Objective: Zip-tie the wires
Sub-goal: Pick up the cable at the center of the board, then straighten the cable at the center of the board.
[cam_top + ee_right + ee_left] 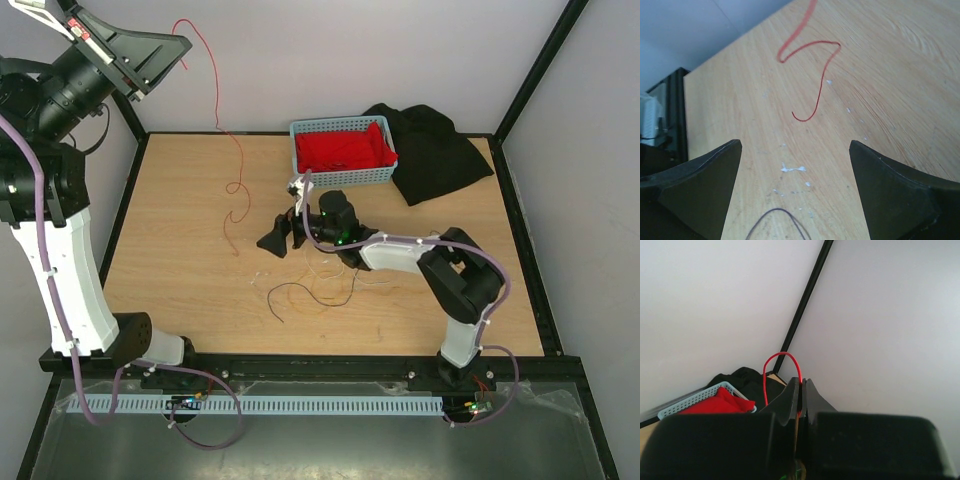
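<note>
My left gripper point(184, 44) is raised high at the back left and is shut on the upper end of a thin red wire point(217, 90). The wire hangs down in curls to the table. In the left wrist view the red wire point(783, 354) loops up out of the closed fingertips of the left gripper point(801, 384). My right gripper point(272, 231) is moving above the table's middle, open, with nothing in it. The right gripper's point(796, 145) wide-set fingers frame bare wood, the red wire's lower end point(815, 95) ahead and a dark wire point(775, 213) just below. Paler wires point(291, 286) lie loose near it. I cannot make out the zip tie.
A blue basket point(305, 160) holding red cloth stands at the back, with a black cloth point(440, 150) beside it on the right. Small white flecks point(792, 169) dot the wood between the right fingers. A black frame borders the table.
</note>
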